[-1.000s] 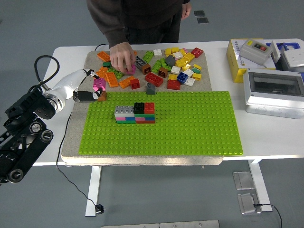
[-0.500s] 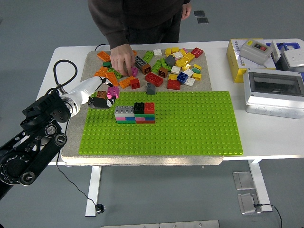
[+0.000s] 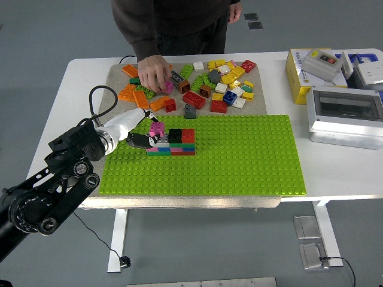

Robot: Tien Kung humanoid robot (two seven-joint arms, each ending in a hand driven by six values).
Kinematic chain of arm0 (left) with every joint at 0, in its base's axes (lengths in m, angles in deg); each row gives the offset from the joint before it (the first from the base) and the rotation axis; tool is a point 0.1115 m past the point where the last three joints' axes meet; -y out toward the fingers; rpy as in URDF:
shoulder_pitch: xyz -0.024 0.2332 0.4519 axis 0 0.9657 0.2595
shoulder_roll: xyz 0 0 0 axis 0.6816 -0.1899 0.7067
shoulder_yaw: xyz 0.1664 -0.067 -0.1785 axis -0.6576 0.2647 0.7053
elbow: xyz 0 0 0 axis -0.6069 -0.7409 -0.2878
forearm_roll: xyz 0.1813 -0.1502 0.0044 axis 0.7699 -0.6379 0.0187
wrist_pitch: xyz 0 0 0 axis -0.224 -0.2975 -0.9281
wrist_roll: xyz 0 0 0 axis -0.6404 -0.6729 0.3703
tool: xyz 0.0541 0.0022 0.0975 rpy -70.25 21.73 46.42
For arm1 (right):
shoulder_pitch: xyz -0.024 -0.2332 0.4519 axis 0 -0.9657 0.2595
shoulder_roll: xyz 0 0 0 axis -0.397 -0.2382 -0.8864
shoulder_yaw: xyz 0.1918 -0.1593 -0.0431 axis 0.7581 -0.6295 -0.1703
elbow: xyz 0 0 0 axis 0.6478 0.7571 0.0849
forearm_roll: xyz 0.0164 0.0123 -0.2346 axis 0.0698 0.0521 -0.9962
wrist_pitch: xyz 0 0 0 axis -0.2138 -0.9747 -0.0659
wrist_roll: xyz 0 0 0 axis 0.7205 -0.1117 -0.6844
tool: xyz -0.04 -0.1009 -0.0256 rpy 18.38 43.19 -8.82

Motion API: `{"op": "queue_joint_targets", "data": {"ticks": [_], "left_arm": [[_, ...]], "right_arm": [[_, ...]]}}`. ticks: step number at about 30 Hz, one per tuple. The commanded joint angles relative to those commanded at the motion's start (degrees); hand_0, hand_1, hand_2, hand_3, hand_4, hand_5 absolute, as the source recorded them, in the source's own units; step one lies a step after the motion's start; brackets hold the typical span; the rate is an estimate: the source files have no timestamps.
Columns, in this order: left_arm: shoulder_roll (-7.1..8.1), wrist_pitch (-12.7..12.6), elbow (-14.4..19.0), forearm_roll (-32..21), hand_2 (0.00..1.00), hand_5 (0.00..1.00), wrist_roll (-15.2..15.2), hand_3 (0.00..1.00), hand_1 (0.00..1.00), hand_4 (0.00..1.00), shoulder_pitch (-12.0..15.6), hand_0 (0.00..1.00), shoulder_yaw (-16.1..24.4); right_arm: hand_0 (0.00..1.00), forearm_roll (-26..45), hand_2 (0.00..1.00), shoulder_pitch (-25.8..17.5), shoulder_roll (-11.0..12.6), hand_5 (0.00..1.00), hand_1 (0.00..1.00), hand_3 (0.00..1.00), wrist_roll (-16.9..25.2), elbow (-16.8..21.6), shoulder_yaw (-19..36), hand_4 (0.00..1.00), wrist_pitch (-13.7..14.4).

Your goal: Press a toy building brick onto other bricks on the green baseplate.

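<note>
With its fingers closed on a pink brick (image 3: 157, 130), the left hand (image 3: 142, 139) hovers at the brick stack (image 3: 171, 143) on the green baseplate (image 3: 239, 155). If the studs sit misaligned, pressing could tilt the brick or topple the stack.

Left robot hand (image 3: 143, 135) grips a pink brick (image 3: 157, 130) directly over the left end of the stacked bricks (image 3: 171, 143) on the green baseplate (image 3: 239, 158). Person's hand (image 3: 153, 73) rests in the loose brick pile (image 3: 203, 84) at the counter's (image 3: 335, 167) far side.
</note>
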Motion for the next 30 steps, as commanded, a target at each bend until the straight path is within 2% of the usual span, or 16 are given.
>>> {"op": "queue_joint_targets", "data": {"ticks": [19,30], "left_arm": [[-1.01,-1.5,-4.0,-2.9,0.947,0.247,2.2,0.573,0.953,0.49,-1.2,0.998,-2.7],[-1.28,-2.0,-5.0,-3.9,0.948,0.247,2.8,0.575,0.952,0.492,-1.4,0.998,-3.8]], "right_arm": [[0.709,0.2,0.709,0.4,-0.2,0.816,0.698,0.708,0.1,0.0,-0.2,0.401,0.0],[0.707,0.1,0.71,0.4,-0.2,0.817,0.7,0.707,0.0,0.0,-0.1,0.402,0.0]]}}
